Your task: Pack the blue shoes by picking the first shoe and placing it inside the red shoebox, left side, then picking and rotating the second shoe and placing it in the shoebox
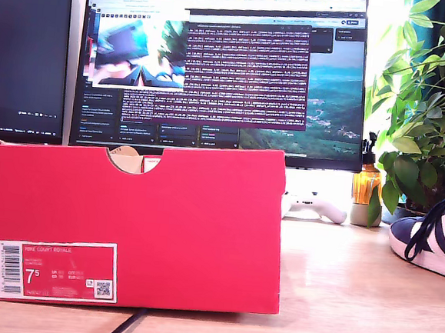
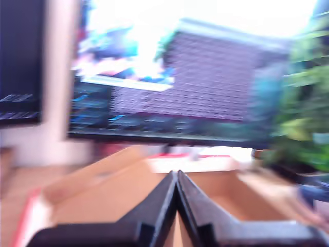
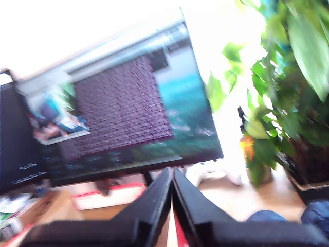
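The red shoebox [image 1: 137,221] stands on the desk toward the exterior view's left, label side facing the camera, with a half-round notch in its top edge. One blue shoe [image 1: 433,237] with white stripes lies at the exterior view's right edge, partly cut off. No arm shows in the exterior view. In the blurred first wrist view my first gripper [image 2: 177,175] is shut and empty above the open shoebox's brown inside [image 2: 123,198]. My second gripper [image 3: 171,172] is also shut and empty, with blurred blue shoe parts [image 3: 314,213] beside it.
A large monitor [image 1: 223,66] stands behind the box, with a second dark screen [image 1: 25,51] at the exterior view's left. A leafy plant [image 1: 431,113], an amber bottle [image 1: 366,182] and a white controller [image 1: 315,208] sit at the exterior view's back right. A black cable [image 1: 121,328] runs under the box.
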### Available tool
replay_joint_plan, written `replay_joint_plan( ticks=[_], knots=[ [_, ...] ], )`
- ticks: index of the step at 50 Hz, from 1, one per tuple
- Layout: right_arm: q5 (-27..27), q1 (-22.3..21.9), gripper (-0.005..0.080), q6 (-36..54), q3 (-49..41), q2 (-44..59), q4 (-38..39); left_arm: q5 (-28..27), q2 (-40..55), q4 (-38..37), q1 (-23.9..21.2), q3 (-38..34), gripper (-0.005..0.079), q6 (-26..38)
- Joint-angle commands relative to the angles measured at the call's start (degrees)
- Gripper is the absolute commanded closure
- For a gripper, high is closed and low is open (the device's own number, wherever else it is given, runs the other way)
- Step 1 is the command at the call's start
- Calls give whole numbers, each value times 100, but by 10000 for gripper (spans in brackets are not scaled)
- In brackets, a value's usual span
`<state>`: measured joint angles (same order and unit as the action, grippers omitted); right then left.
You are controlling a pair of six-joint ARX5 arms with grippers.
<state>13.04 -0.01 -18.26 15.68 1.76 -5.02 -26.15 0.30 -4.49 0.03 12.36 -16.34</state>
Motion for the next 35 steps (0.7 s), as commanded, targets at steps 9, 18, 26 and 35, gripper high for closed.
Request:
replay_joint_plan(
  ticks=[9,18,26,35],
  knots=[
    [57,-37,764,96,1279,1298,-1528,-664,798,-1884,-22,1453,762,927],
    [33,48,764,470,2114,2509,-1923,-656,1834,-3644,-24,2559,762,2138],
    [101,50,764,503,2756,3665,-2111,-590,2793,-4776,-118,3042,762,3224],
    [330,79,764,503,3432,4739,-2837,-568,3563,-5147,-525,3110,762,3639]
  ],
)
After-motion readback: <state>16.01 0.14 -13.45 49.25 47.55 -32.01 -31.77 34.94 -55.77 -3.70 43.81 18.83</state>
